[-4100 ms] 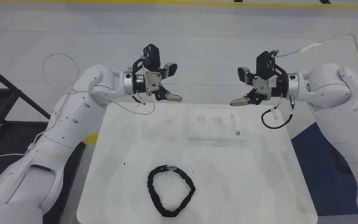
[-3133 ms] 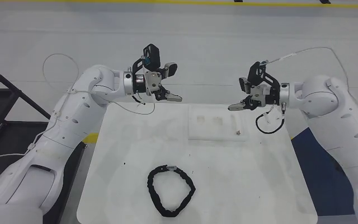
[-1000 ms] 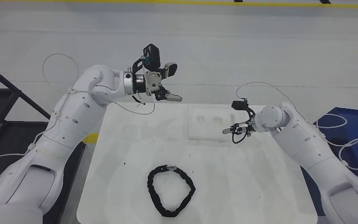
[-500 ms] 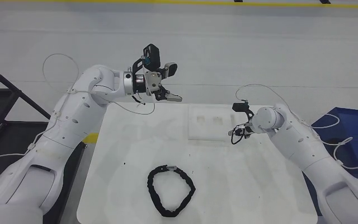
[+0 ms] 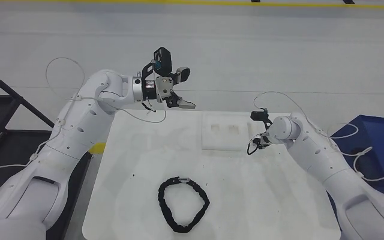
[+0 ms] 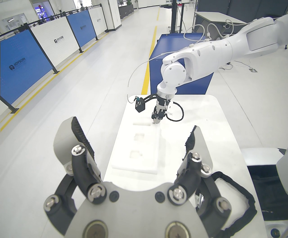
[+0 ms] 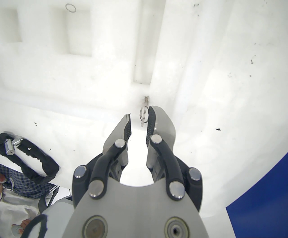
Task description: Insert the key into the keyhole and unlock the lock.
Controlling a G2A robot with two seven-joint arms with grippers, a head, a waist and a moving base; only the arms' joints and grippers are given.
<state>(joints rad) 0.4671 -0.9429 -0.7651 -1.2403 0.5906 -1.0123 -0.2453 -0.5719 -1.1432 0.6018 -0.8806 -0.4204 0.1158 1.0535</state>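
Observation:
A small silver key (image 7: 143, 116) on a ring stands in the front right corner of the white foam tray (image 5: 231, 133). My right gripper (image 5: 253, 144) is down over that corner. Its fingertips (image 7: 150, 117) stand a little apart on either side of the key, open, with the key close to one pad. A black sleeved chain lock (image 5: 183, 204) lies in a loop near the table's front, its silver lock cylinder (image 5: 184, 179) at the far side of the loop. My left gripper (image 5: 186, 103) hangs open and holds nothing above the table's back left edge, far from the lock.
The foam tray (image 6: 135, 157) has several shallow rectangular pockets, and a loose ring (image 7: 70, 7) lies in one. The white table (image 5: 270, 198) is bare between tray and chain. A blue cabinet (image 6: 180, 67) stands beyond the table's right side.
The right arm swung down from above the back right of the table to the tray's front right corner and settled over the key. The left arm has kept still.

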